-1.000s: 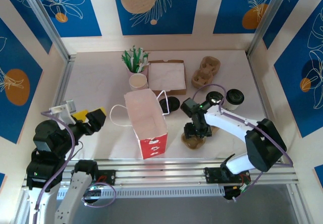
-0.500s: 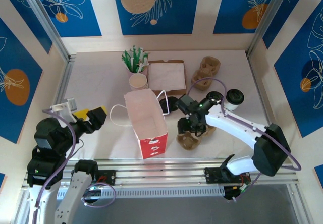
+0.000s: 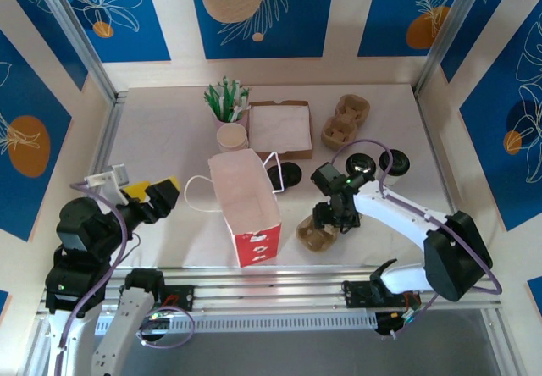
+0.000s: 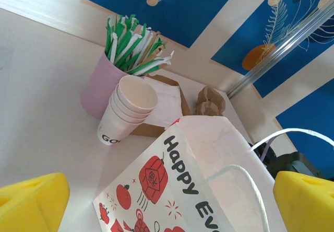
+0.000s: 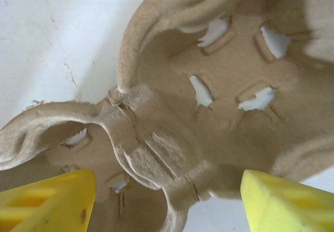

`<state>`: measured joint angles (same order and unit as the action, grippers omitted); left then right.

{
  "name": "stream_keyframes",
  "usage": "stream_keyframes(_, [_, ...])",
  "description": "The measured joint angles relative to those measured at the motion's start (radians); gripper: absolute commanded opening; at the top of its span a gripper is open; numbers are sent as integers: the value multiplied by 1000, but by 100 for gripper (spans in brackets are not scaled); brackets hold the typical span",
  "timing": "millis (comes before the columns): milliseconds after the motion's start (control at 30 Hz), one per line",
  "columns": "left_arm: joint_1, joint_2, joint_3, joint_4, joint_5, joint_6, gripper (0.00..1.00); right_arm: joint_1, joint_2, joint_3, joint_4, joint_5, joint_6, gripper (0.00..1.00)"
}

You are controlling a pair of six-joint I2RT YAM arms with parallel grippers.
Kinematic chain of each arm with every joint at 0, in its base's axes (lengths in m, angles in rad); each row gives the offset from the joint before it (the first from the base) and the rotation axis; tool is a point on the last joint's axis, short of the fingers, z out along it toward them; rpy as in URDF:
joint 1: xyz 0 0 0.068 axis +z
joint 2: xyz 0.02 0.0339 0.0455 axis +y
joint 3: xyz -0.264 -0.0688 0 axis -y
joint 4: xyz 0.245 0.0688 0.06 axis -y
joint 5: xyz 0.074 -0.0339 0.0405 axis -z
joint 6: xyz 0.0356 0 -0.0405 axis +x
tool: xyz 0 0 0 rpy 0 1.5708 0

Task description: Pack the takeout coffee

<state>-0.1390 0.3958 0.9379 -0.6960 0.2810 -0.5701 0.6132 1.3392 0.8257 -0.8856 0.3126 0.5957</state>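
Two takeout coffee cups with black lids rest at the right of the table, one (image 3: 395, 163) beside the other (image 3: 359, 165), which a purple cable partly crosses. A third black lid (image 3: 289, 175) shows just behind the red-and-white paper bag (image 3: 246, 207) (image 4: 209, 180). My right gripper (image 3: 335, 215) (image 5: 167, 200) hovers open over a brown moulded cup carrier (image 3: 315, 237) (image 5: 209, 101), its yellow fingertips (image 5: 57, 198) wide on either side without touching it. My left gripper (image 3: 157, 196) (image 4: 167, 200) stands open left of the bag, holding nothing.
At the back stand a pink cup of green straws (image 3: 224, 105) (image 4: 102, 85), a stack of lidless white cups (image 3: 231, 136) (image 4: 125, 109), a flat cardboard box (image 3: 279, 128) and more stacked carriers (image 3: 345, 120). The bag stands upright with its mouth open.
My right gripper swung left towards the bag, then back right over the carrier. The carrier slid slightly left. The left arm stayed still.
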Motion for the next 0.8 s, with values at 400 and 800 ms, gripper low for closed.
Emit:
stream_keyframes(400, [-1,0,0,1,3,-3,100,5,66,-21,88,-3,-46,66])
stream_keyframes(800, [-1,1,0,0,3,-3,100,119,103,9,58,21,-39,60])
